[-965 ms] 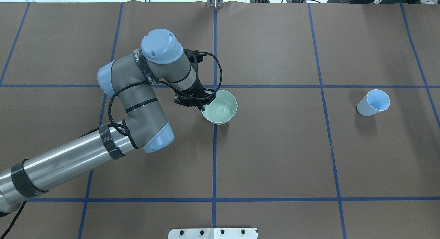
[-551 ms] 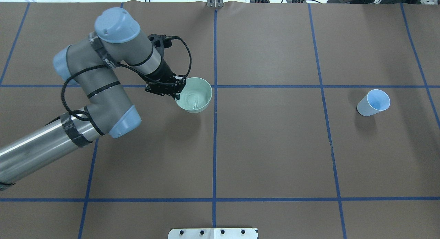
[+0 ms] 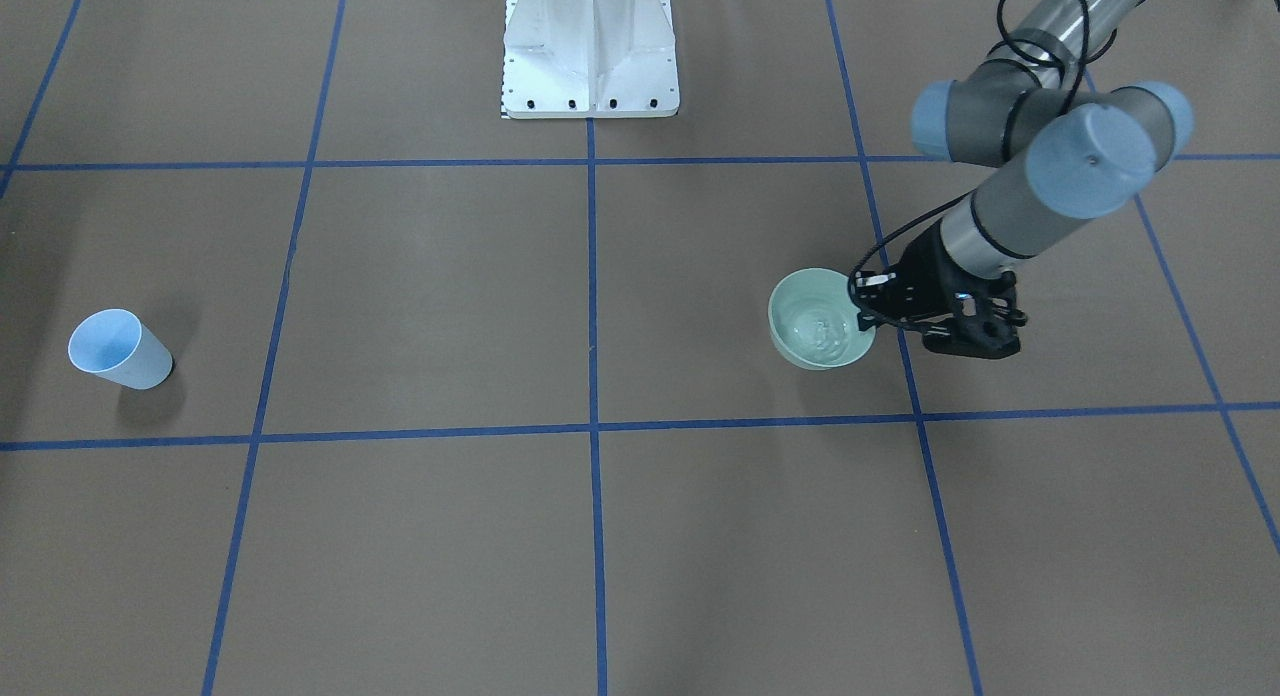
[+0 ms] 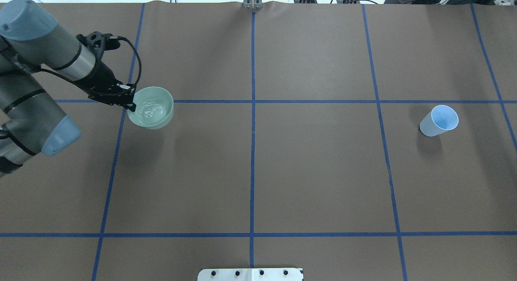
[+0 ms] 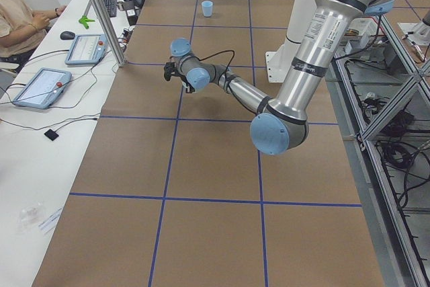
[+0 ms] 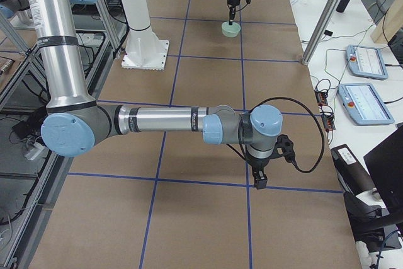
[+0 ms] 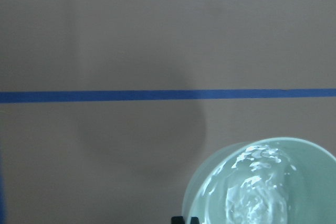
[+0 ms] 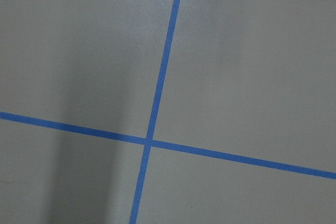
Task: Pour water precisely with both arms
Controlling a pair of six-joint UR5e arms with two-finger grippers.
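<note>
While water [image 4: 150, 111] is rippling in the upper-left bowl [image 4: 163, 98], jaws of the left arm [image 4: 68, 59] are pinching its rim level, likely against spills; right jaws: cannot tell.

Your left gripper [image 4: 130, 106] pinches bowl [image 4: 170, 112] rim, wrist slanted down; right gripper [image 6: 260, 181] points straight down, finger state unclear.

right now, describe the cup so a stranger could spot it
On the brown table with blue tape lines, look to the robot's right side. The cup stands alone there: small, light blue, unlike the wider green bowl in the left gripper.
</note>
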